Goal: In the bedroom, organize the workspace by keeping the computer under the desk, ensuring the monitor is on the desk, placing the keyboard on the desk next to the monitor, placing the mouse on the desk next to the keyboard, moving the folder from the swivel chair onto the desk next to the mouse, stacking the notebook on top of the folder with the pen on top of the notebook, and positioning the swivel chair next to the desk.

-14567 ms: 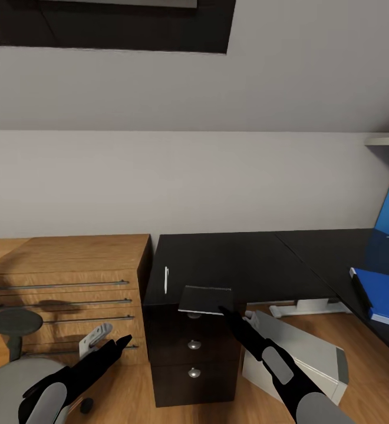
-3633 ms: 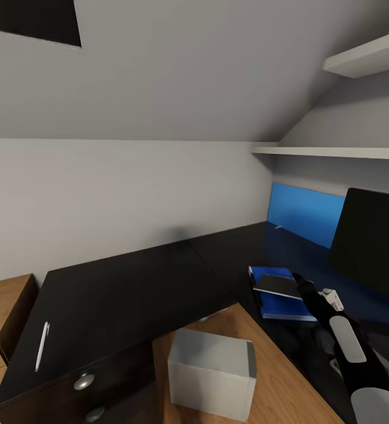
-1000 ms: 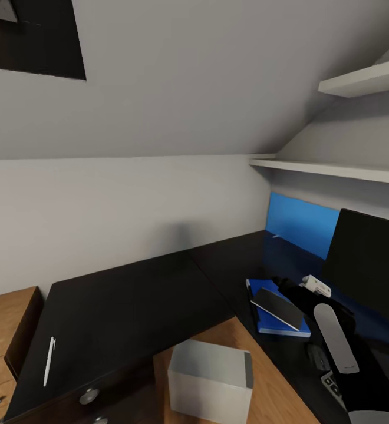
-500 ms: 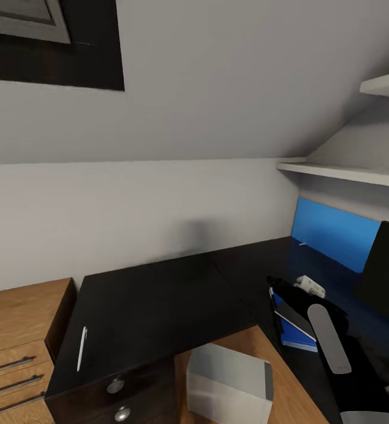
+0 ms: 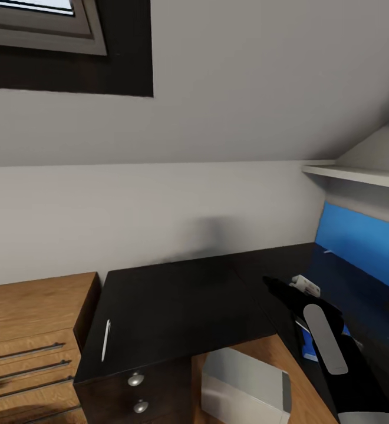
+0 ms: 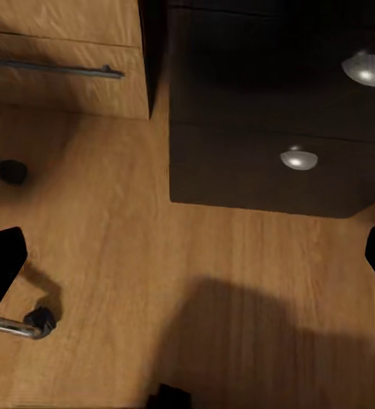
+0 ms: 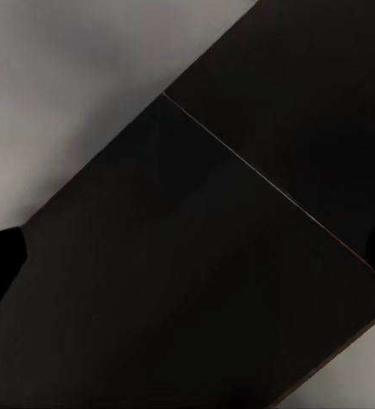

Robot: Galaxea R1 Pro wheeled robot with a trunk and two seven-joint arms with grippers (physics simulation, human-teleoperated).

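Two pincers, both released and holding nothing. My right pincer [image 5: 272,285] hangs over the dark bench [image 5: 183,300] with its jaws spread wide; its own camera sees bare black benchtop and a thin seam between two panels. My left pincer [image 6: 187,256] is low over the wooden floor [image 6: 111,256], jaws apart, facing dark drawer fronts with round knobs.

The white pen [image 5: 106,340] lies on the bench's near left edge, well apart from my right arm. The blue folder [image 5: 310,352] lies on the bench to the right, mostly hidden by that arm; I cannot make out the notebook.

The pen looks like my next job: come down straight over it, jaws across its thin barrel, and close gently so it doesn't roll.

A grey computer [image 5: 241,383] stands on the floor by the bench. A wooden chest of drawers [image 5: 29,318] stands to the left, with a sloped grey wall and a window [image 5: 41,23] above.
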